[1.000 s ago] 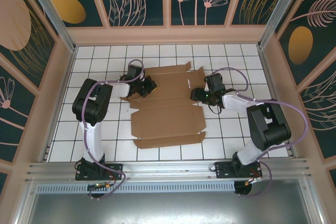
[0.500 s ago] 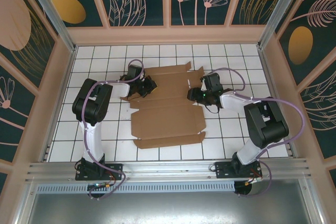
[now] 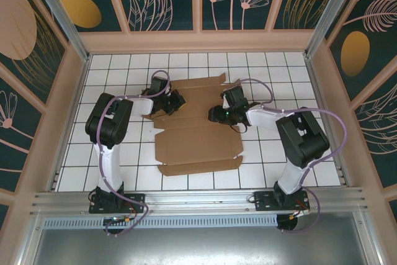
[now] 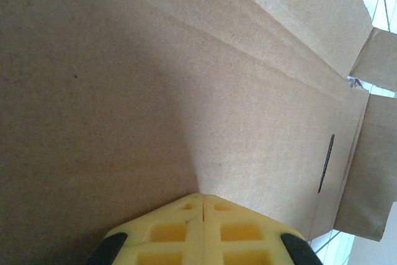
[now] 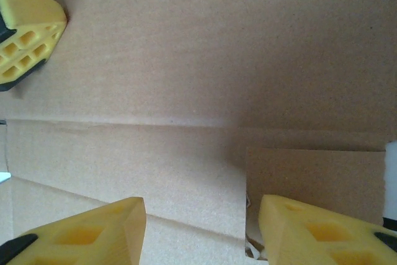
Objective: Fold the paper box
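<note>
The top camera looks steeply down from above and behind the arm bases [image 3: 107,202], far enough back to take in the whole tiled counter [image 3: 111,72]. The wrist cameras (one behind the left claw [image 4: 203,206], one behind the right claw [image 5: 197,228]) sit close over the paper box [image 3: 198,138], which all three views share.

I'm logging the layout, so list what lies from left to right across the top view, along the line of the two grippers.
left gripper → bare middle of the paper box → right gripper
</note>
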